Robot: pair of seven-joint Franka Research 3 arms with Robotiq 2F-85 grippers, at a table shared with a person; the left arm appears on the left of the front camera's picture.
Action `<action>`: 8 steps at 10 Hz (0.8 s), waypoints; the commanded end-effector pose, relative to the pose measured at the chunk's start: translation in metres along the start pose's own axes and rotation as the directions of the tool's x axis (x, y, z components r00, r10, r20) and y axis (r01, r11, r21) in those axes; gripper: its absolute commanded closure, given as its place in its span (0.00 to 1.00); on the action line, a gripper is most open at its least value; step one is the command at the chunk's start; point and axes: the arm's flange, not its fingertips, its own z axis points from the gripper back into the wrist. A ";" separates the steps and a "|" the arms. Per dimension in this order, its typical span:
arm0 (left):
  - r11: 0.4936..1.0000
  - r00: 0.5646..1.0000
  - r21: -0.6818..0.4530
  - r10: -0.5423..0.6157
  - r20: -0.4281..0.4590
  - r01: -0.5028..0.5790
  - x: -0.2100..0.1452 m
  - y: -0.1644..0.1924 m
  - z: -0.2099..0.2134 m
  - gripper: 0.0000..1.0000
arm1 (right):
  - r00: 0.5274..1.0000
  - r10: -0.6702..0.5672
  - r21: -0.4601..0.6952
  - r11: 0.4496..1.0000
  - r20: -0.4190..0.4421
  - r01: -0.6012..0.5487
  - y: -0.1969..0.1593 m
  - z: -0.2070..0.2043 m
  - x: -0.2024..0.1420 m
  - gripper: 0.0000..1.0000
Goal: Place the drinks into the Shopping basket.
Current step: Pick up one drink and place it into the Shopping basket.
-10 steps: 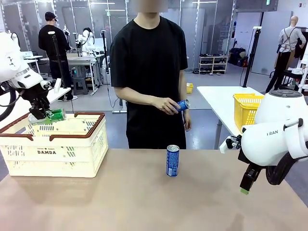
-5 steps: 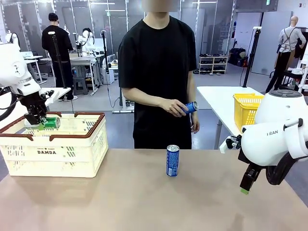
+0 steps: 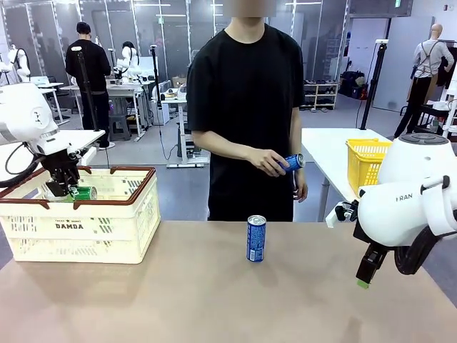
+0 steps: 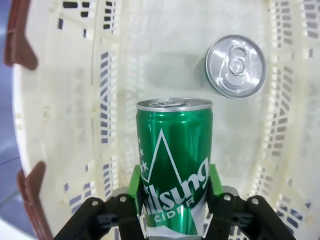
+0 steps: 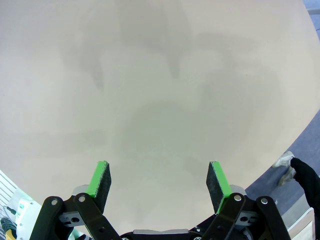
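The front camera sits on the robot's side and looks across the counter (image 3: 214,300) at the person (image 3: 246,107). The left wrist camera looks down into the Shopping basket (image 4: 75,100) from very near. The right wrist camera looks down at the counter, close. Front and left wrist views both show the Shopping basket.

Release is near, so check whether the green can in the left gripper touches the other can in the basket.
Apart. The left wrist view shows bare basket floor between the held green can and the silver-topped can standing inside.
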 end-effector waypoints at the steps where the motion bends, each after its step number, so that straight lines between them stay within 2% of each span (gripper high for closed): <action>1: 1.000 1.000 -0.022 -0.012 0.024 0.013 -0.007 0.003 -0.013 0.42 | 1.000 0.000 -0.001 1.000 -0.003 0.000 0.000 0.001 0.000 0.04; 5: 0.997 0.999 -0.058 -0.043 0.013 0.043 -0.010 0.015 -0.053 0.42 | 1.000 0.000 -0.001 1.000 -0.003 0.000 0.000 0.001 0.000 0.04; 8: 0.995 1.000 -0.101 -0.021 0.016 0.022 -0.009 0.013 -0.084 0.42 | 1.000 0.000 -0.001 1.000 -0.003 0.000 0.000 0.001 0.000 0.04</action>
